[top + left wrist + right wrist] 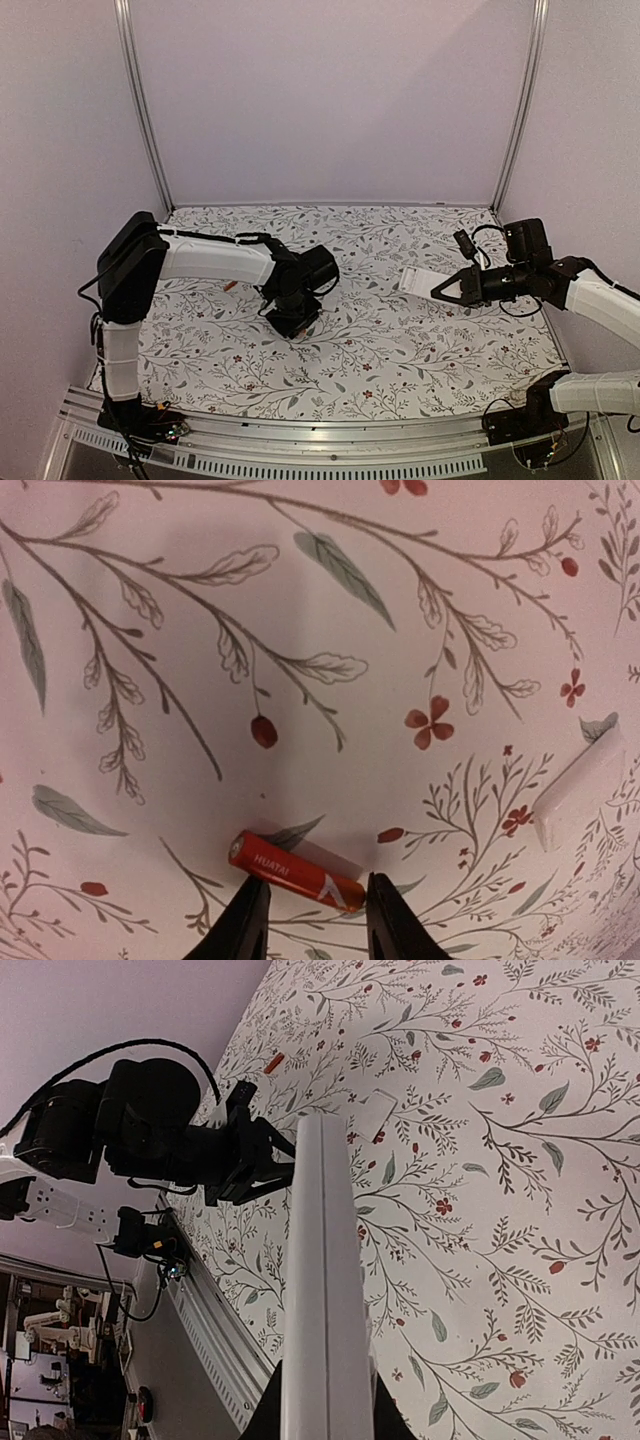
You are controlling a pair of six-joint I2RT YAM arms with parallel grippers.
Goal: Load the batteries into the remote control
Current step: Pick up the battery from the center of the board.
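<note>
Left gripper (pixel 314 900): we see jaws parted astride battery (pixel 295 872).
Right gripper (pixel 325 1410): clamped on remote control (pixel 322 1260).
Cover (pixel 575 790): near battery.

Table (pixel 400 350) with floral-print surface, one orange-red battery (pixel 295 870) lying flat, white cover (pixel 580 795) near it, second battery (pixel 231 286) well apart.

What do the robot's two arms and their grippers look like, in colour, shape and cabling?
Both arms are alike: the left arm and right arm have smooth white link covers between boxy black joint housings. Thin black cables run along them and loop loosely near the wrists. The left gripper and right gripper are black, each with two tapering fingers ending in narrow tips.
</note>
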